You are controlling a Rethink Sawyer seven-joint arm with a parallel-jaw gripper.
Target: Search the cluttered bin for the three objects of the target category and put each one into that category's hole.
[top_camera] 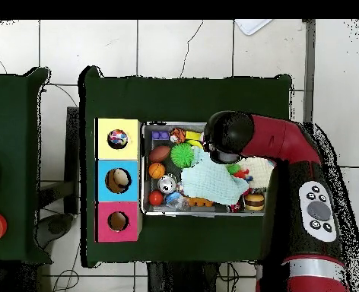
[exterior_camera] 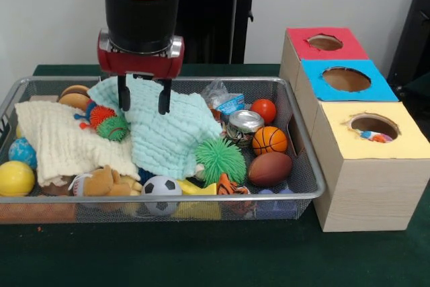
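Spotted fabric [exterior_camera: 373, 136] shows only partly inside the yellow box's hole [exterior_camera: 373, 126]; overhead view hides the hand [exterior_camera: 144, 104] beneath the arm; front view shows it open, empty, over mint cloth [exterior_camera: 168, 136] in the bin [exterior_camera: 295, 186]

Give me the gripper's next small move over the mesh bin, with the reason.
Probably lower and pinch the plain mint cloth, then drag it aside. The gripper hangs open just above it, and no spotted white fabric piece shows in the silver wire-mesh bin; one may lie underneath. Something spotted already shows in the yellow-topped box's hole.
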